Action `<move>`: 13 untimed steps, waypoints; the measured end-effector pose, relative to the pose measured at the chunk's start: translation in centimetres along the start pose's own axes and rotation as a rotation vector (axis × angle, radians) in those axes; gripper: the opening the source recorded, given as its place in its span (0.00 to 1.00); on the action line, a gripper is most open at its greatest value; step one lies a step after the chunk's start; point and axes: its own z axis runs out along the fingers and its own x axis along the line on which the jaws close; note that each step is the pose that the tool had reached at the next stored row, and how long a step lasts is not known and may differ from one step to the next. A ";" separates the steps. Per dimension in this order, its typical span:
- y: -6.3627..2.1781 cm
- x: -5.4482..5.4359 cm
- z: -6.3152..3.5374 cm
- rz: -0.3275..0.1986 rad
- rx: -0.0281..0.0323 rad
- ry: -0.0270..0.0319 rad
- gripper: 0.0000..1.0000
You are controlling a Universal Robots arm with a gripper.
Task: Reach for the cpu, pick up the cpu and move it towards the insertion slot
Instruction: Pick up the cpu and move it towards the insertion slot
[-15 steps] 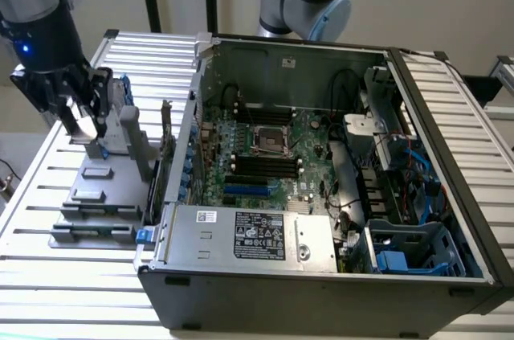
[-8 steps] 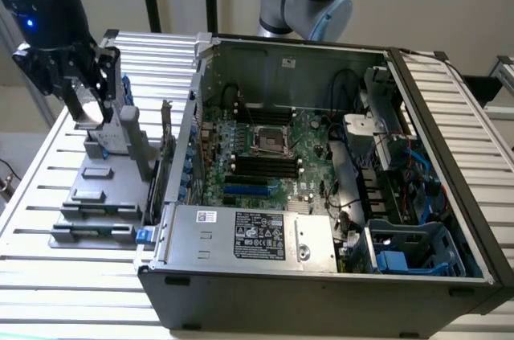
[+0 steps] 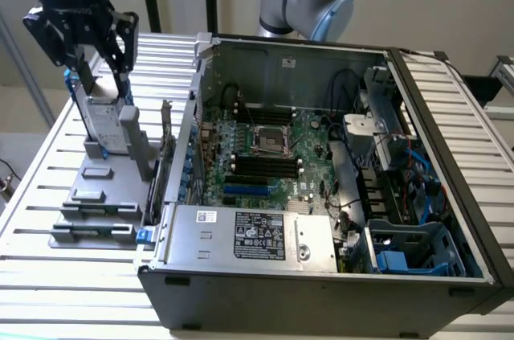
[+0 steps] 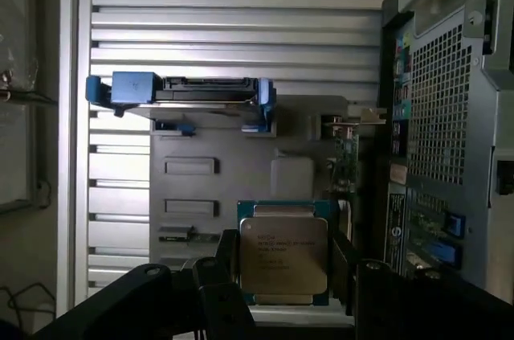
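Slatted white surface is carrying an open computer case and, just beside the case on the exterior view's left, a grey fixture. Arm's gripper is hanging over that fixture, outside the case, about level with the top of an upright hard drive with blue clips. In the wrist view the cpu is sitting flat between the black fingers, printed face toward the camera. The gripper is narrowed onto it, fingers pressing its two opposite edges as far as shows. Inside the case the insertion slot is lying on the green board, shiny frame around a dark centre, next to the long black memory slots and well apart from the gripper.
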 end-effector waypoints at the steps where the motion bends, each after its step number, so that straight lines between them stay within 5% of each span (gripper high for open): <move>1: 0.02 -0.5 -0.38 0.000 -0.0006 0.0007 0.55; 13: 0.12 -5.9 -3.64 0.001 -0.0022 0.0098 0.55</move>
